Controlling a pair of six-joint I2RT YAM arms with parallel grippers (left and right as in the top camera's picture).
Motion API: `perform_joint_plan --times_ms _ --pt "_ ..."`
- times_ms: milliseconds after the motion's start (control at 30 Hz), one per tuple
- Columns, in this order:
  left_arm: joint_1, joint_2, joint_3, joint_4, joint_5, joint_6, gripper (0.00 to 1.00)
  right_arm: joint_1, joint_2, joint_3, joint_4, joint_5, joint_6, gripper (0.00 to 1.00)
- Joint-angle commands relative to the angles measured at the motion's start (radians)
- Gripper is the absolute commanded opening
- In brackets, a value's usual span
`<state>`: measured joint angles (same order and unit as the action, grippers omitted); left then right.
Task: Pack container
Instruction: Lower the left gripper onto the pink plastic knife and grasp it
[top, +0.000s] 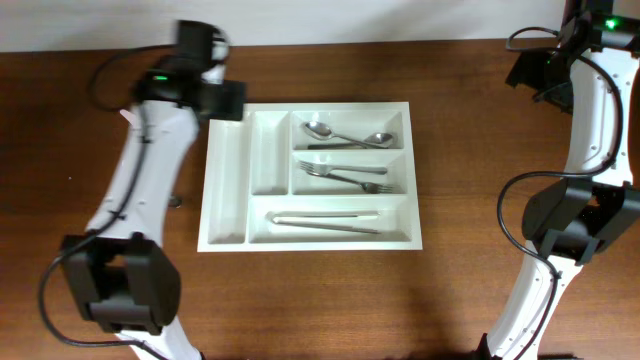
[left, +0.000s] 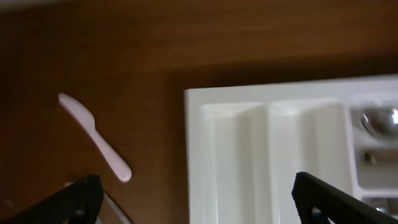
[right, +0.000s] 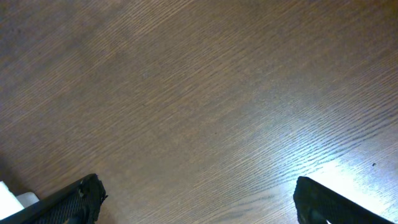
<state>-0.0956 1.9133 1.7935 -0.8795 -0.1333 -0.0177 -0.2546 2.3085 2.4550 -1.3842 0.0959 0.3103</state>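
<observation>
Your white container (top: 228, 185) sits at the middle of the table (top: 450, 300), spoons (top: 335, 133) and forks (top: 340, 170) inside. Your left fingers (left: 78, 199) hang spread and empty above its corner, near a pink knife (left: 93, 137). Your right fingers (right: 74, 199), likewise spread, hold nothing.

A dark brown, wood-grained counter (top: 450, 300) is carrying everything here. The white container (top: 226, 185) is sitting flat on it near the middle, its long sides running left to right in the overhead view. In the left wrist view a small pale pink plastic knife (left: 93, 135) is lying directly on the wood. It is lying off the container's corner and apart from it, slanting across the grain. In the right wrist view bare counter is filling almost the whole frame, with light glaring at the lower right. A white scrap (right: 7, 194) is showing at the lower left edge, too cut off to identify.
</observation>
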Motion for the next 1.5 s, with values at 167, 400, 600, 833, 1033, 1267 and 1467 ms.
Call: perform_joint_plan --times_ms 167,400,600,833,1033,1267,1467 --pt "0.127 0.002 0.006 -0.072 0.262 -0.173 0.99 0.005 -0.026 0.000 0.000 0.002 0.005 0.99" --pt "0.160 0.045 0.006 -0.120 -0.143 -0.673 0.99 0.005 -0.026 0.000 0.000 0.002 0.006 0.99" --pt "0.225 0.167 0.006 -0.121 -0.133 -0.679 0.99 0.005 -0.026 0.000 0.000 0.002 0.005 0.99" --pt "0.291 0.290 0.006 -0.128 -0.039 -0.678 0.99 0.005 -0.026 0.000 0.000 0.002 0.006 0.99" --pt "0.301 0.299 0.006 -0.012 0.016 -0.556 0.99 0.005 -0.026 0.000 0.000 0.002 0.005 0.99" --pt "0.301 0.312 0.006 0.069 0.042 -0.526 0.99 0.005 -0.026 0.000 0.000 0.002 0.006 0.99" --pt "0.299 0.391 0.006 0.072 0.116 -0.504 0.98 0.005 -0.026 0.000 0.000 0.002 0.005 0.99"
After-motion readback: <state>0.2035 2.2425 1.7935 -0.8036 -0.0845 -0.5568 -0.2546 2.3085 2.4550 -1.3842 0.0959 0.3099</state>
